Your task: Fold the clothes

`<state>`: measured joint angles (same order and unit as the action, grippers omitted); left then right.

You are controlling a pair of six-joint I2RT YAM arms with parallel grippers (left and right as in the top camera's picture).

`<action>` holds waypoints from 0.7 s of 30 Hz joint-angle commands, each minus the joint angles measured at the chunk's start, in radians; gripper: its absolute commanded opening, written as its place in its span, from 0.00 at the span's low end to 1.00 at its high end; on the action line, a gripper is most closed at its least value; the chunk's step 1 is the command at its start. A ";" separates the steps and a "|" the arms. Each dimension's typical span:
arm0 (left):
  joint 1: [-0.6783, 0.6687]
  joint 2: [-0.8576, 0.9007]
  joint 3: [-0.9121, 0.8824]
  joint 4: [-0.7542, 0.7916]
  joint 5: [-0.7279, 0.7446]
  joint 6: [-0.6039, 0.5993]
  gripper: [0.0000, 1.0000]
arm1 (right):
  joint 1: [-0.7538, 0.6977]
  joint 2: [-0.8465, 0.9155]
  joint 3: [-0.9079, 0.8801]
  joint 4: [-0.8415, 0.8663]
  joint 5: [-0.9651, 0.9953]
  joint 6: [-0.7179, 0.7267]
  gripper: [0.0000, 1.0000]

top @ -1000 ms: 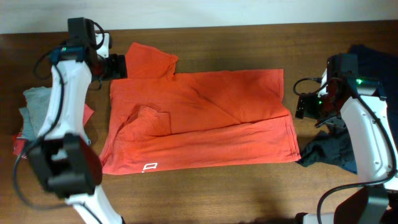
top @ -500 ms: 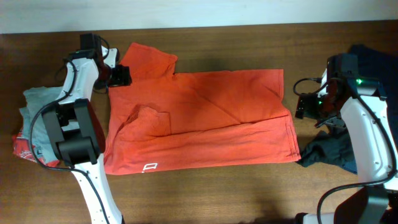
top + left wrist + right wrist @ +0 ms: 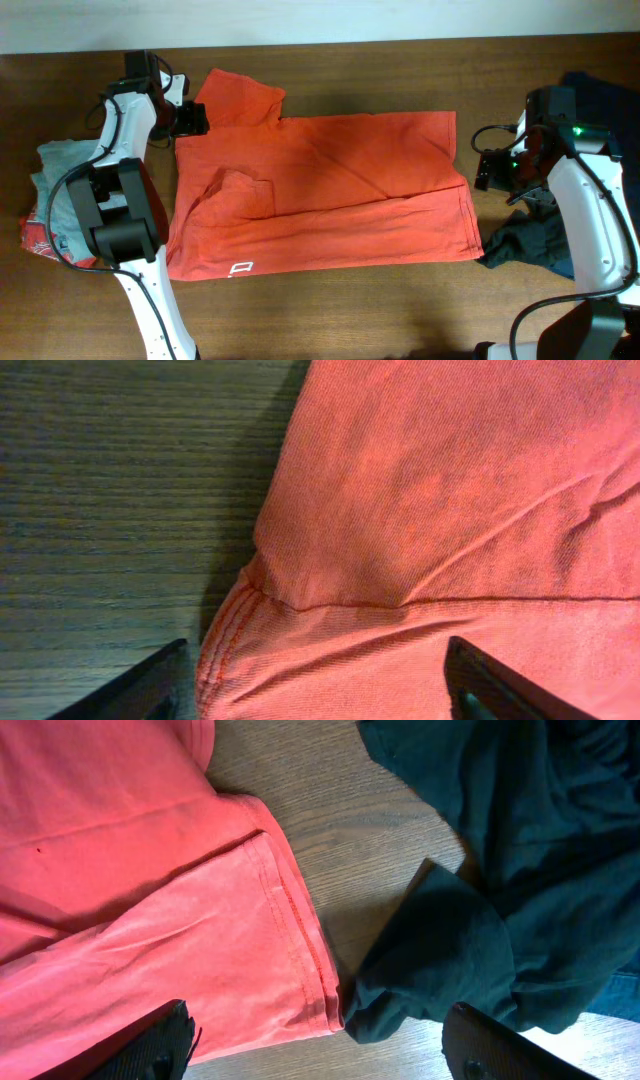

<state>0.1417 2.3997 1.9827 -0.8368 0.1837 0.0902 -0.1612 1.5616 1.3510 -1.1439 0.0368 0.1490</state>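
The orange-red T-shirt (image 3: 320, 190) lies spread across the middle of the brown wooden desk (image 3: 400, 310), mostly flat, with long diagonal creases running over it and a small flap of cloth doubled over near its left side. One sleeve (image 3: 240, 95) sticks out toward the far left corner, and a small white print (image 3: 240, 268) shows by the near left edge. The left end effector (image 3: 195, 120) sits at the edge of that sleeve; in the left wrist view its fingers (image 3: 150, 685) stand wide apart with nothing between them, hanging over the sleeve's stitched seam and the bare wood beside it. The right end effector (image 3: 485, 168) hovers just beside the shirt's right edge, likewise spread open and empty (its wrist camera looks down on the shirt's hemmed corner (image 3: 300, 970) and on dark cloth close by). That dark navy garment (image 3: 530, 240) lies crumpled at the right end of the desk, its nearest fold just beside the shirt's near right corner. At the left end of the desk, beside the left arm, lies a heap of grey clothing (image 3: 55, 175) with a bit of red cloth under it.
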 commanded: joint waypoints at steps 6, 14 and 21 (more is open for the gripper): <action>0.003 0.039 0.020 -0.040 0.011 0.016 0.18 | 0.003 0.001 0.000 0.001 -0.003 -0.006 0.84; 0.003 0.005 0.053 -0.191 0.011 0.016 0.01 | 0.003 0.002 0.000 0.086 -0.003 -0.007 0.84; 0.003 -0.078 0.066 -0.213 0.011 0.016 0.00 | 0.003 0.125 0.000 0.391 -0.153 -0.097 0.85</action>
<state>0.1417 2.3882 2.0190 -1.0481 0.1841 0.1017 -0.1612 1.6081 1.3506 -0.8341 -0.0284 0.0875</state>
